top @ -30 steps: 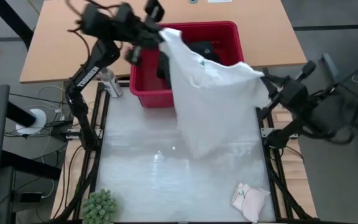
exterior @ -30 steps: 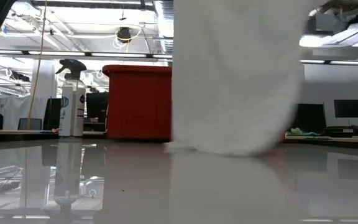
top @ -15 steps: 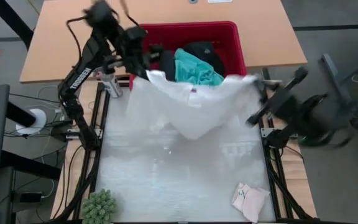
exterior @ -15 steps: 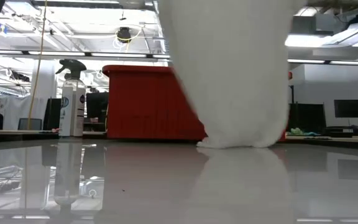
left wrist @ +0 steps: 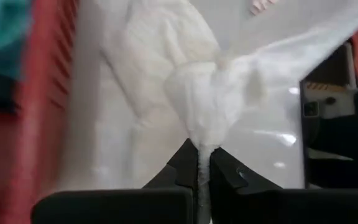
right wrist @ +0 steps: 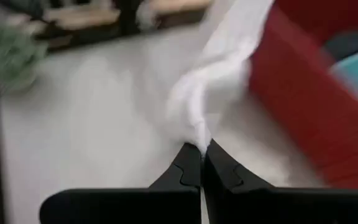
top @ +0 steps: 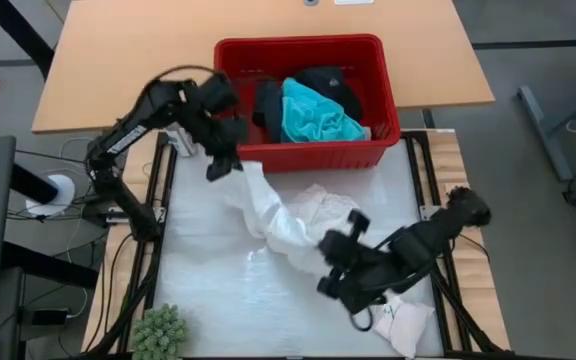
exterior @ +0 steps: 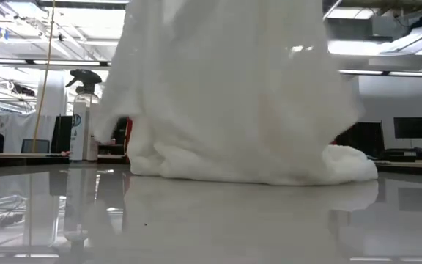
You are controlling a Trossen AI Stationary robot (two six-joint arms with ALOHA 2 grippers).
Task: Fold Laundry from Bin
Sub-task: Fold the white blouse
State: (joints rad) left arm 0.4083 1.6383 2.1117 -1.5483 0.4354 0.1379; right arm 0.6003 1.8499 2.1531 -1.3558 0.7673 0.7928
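- The white lacy top [top: 286, 215] is stretched across the table [top: 208, 300] between the two grippers, with its middle bunched in folds on the tabletop just in front of the bin [top: 308, 150].
- The left gripper [top: 220, 165] is held just in front of the bin's left front corner; its fingers are clamped tight on one end of the white top, as is seen in the left wrist view [left wrist: 202, 177].
- The right gripper [top: 330, 262] is held high over the middle of the table, and its fingers are pinched together on the other end of the top, as is shown in the right wrist view [right wrist: 201, 163].
- In the low view, the top [exterior: 233, 95] is seen hanging as a wide curtain whose hem rests on the table.
- A turquoise shirt [top: 313, 112] and black clothing [top: 330, 82] are left inside the bin.
- A small pale pink-white piece [top: 400, 320] is lying near the table's front right corner, and a spray bottle [exterior: 85, 117] is standing beside the bin.
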